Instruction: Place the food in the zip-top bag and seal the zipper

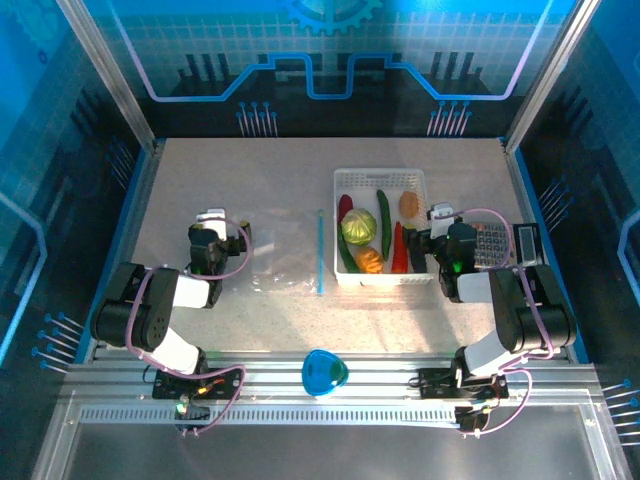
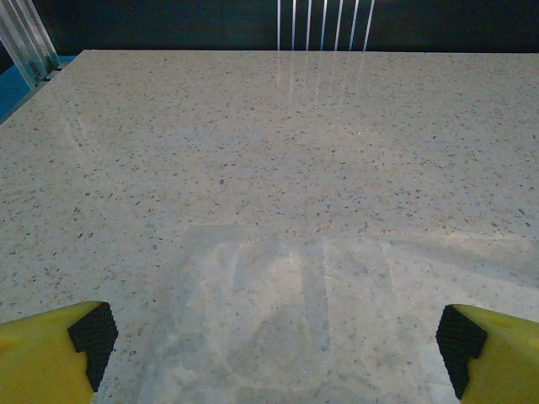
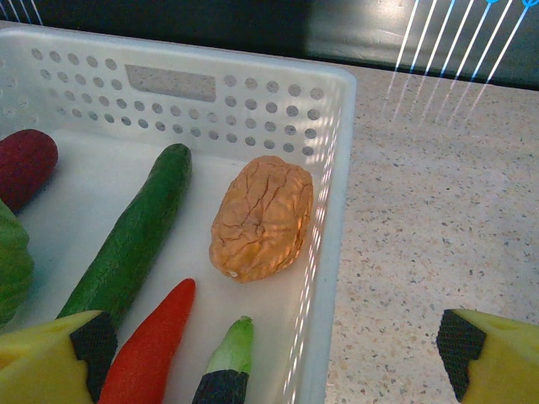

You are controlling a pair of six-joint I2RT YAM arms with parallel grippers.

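Top and wrist views of a speckled tabletop [image 1: 250, 180] with two arms mounted at its near edge. The zip-top bag [image 1: 275, 262] lies flat and empty left of the tabletop's centre, its light-blue zipper [image 1: 320, 250] running near-to-far along the bag's right side, between the bag and a white perforated basket [image 1: 380, 178]. The basket stands on the right half of the tabletop and holds all the food: a light-green cabbage [image 1: 358, 227], a long dark-green cucumber [image 1: 384, 222], a red chili [image 1: 399, 248], an orange piece [image 1: 370, 261], a tan wrinkled piece [image 3: 261, 217] towards the basket's far right corner, and a dark-red piece [image 1: 345, 206] at its far left. The left tool [image 2: 276, 337] is spread wide at the bag's left end, clear plastic lying between its fingers, gripping nothing. The right tool [image 3: 276, 345] is likewise spread wide and empty, straddling the basket's right wall, one finger above the chili and cucumber, the other above bare tabletop.
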